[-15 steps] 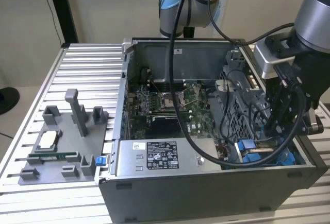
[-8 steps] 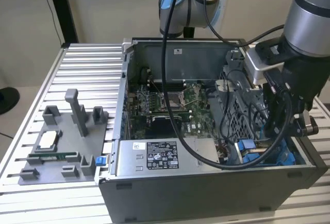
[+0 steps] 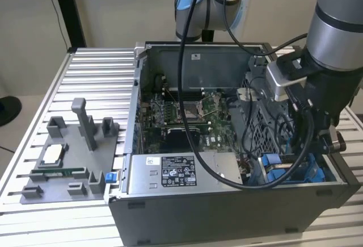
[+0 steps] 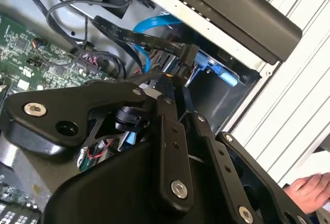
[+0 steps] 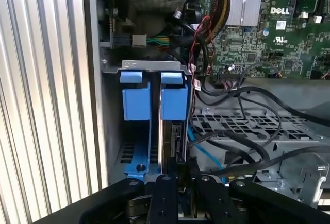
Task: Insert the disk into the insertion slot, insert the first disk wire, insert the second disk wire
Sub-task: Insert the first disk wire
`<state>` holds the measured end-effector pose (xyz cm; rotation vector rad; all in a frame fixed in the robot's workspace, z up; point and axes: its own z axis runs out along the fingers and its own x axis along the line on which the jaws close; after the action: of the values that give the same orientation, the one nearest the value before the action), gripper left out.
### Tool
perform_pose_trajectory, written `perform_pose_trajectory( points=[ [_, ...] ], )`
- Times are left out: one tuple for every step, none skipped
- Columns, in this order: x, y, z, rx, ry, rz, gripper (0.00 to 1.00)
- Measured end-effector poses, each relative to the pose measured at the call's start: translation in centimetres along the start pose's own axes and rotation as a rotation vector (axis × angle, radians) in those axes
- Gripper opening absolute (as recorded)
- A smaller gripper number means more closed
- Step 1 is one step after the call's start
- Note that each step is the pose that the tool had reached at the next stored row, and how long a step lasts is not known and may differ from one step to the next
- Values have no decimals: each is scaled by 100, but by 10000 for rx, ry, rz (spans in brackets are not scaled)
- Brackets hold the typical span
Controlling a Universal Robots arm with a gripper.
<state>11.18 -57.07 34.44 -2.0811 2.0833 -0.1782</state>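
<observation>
Gripper (image 5: 178, 170): reaches down into the drive bay corner of the case; its fingers are drawn close together on a black wire connector (image 4: 184, 54), as seen in the second wrist view.
Disk (image 5: 174, 100): seated on edge in the insertion slot (image 5: 154, 65), with its blue carrier tab at the cage rim, beside a second blue carrier (image 5: 136, 98).
Black wire connector: at the disk's exposed edge, with its flat black cable (image 4: 124, 32) curving away toward the motherboard (image 5: 268, 33).
Blue cable (image 4: 152, 24): loops just beside the connector.
Computer case (image 3: 227, 207): lies open on a slatted metal table (image 3: 96, 76).
Power supply (image 3: 176, 172): along the case's near wall in the exterior view.
Grey fixture tray (image 3: 62, 167): on the table at the exterior view's left.
Person's hand (image 4: 309, 193): outside the case.
</observation>
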Motion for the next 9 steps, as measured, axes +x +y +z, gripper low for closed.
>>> perform_pose_trajectory(
  points=[
    [0, 2, 8, 37, -1, -1, 0],
    [1, 4, 15, 78, 0, -3, 0],
    [1, 5, 23, 115, -2, -6, 0],
    [1, 6, 28, 141, -2, -8, 0],
    [2, 7, 34, 166, -2, -11, 0],
    [2, 9, 41, 190, -4, -13, 0],
    [2, 10, 48, 206, -4, -15, 0],
    [2, 11, 52, 217, -2, -16, 0],
    [3, 12, 54, 219, -1, -16, 0]
  ],
)
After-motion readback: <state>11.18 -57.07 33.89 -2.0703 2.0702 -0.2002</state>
